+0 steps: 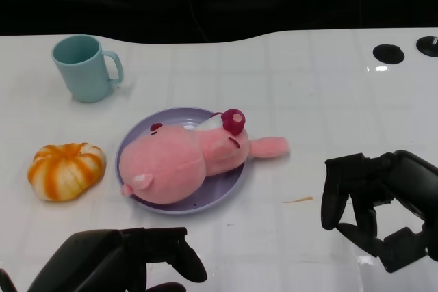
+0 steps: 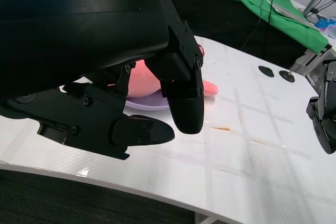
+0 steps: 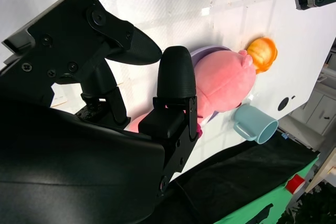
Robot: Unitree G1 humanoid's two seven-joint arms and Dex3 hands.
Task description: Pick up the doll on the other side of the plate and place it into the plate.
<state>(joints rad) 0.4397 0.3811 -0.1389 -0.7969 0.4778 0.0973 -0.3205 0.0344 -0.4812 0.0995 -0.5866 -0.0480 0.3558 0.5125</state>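
Observation:
A pink plush doll (image 1: 185,162) lies on its side in the purple plate (image 1: 229,193) at the middle of the table, one ear reaching over the plate's right rim. My left hand (image 1: 130,261) hovers near the table's front edge, below the plate, and holds nothing. My right hand (image 1: 380,206) is to the right of the plate, fingers closed and empty. The left wrist view shows the doll (image 2: 142,82) partly hidden behind my left hand's fingers (image 2: 186,103). In the right wrist view the doll (image 3: 226,80) lies beyond my right hand's fingers (image 3: 176,77).
A teal mug (image 1: 85,68) stands at the back left. An orange and white pumpkin toy (image 1: 66,170) sits left of the plate. Two black round fittings (image 1: 388,52) are set in the table's far right. A small orange mark (image 1: 298,200) lies between plate and right hand.

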